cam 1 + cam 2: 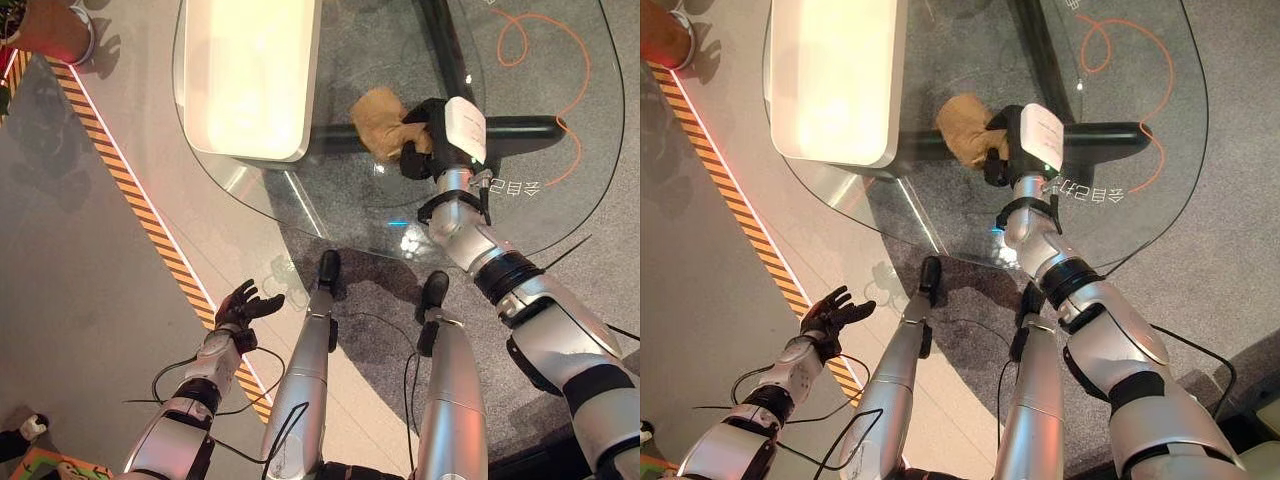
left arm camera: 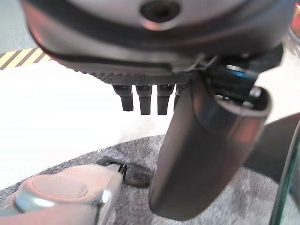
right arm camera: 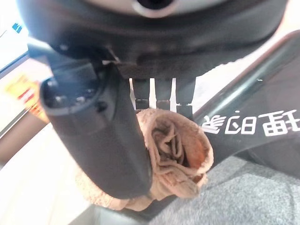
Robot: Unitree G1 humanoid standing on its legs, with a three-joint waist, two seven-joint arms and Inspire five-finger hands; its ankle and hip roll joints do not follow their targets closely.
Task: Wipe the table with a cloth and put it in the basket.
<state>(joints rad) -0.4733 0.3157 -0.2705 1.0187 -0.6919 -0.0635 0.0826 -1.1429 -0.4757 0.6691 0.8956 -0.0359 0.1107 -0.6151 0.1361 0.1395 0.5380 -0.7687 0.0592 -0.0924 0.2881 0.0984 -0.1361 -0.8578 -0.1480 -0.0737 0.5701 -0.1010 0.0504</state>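
Left hand (image 1: 243, 305) hangs low, off the table, above the floor beside the striped tape (image 1: 150, 225) — fingers spread and relaxed, holding nothing.

Right hand (image 1: 428, 140) reaches out over the glass table (image 1: 560, 215). Its fingers and thumb are curled around the tan cloth (image 1: 382, 122) — the right wrist view shows the cloth (image 3: 176, 154) bunched between thumb and fingers. The cloth rests on the glass near the table's middle, just beside a white tray (image 1: 250, 75) lying farther to the robot's left. An orange line (image 1: 540, 50) loops beyond the hand.
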